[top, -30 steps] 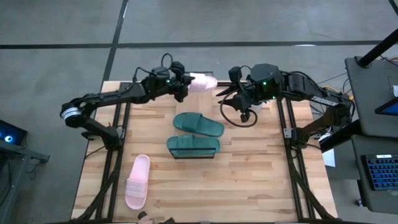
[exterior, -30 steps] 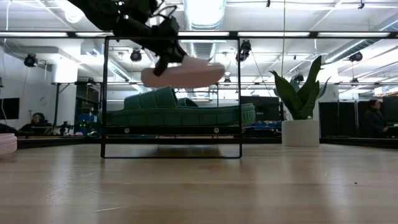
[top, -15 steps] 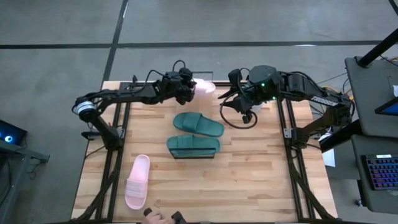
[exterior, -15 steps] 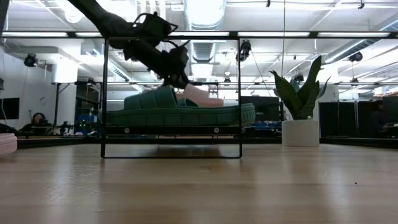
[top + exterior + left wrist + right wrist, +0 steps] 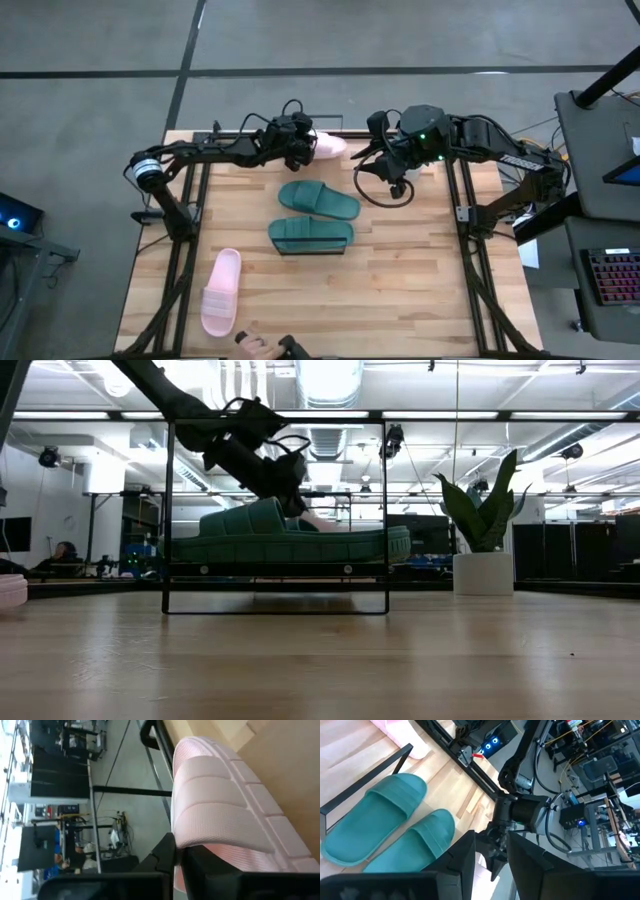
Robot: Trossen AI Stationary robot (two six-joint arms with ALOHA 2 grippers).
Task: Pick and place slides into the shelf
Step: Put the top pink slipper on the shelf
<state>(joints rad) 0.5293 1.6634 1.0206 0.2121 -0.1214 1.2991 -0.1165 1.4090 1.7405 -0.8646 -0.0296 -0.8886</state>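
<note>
Holding: left gripper (image 5: 303, 147) clamps pink slide (image 5: 330, 146).
Axis: slide points toward right gripper (image 5: 375, 152), seemingly open and empty.
Shelf (image 5: 311, 236): from under the slide nearward.

Overhead looks straight down, low sits level at tabletop, wrists ride close; all share the shelf (image 5: 311, 247).

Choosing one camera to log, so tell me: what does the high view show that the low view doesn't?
Only the high view: a person's hand at the table edge, and the teal slides seen apart, both on the shelf, one just behind the other. Only the low view: a seated person in the room beyond. Both: the left pincer shut on the held pink slide at the back of the shelf, and the second pink slide lying on the table.
</note>
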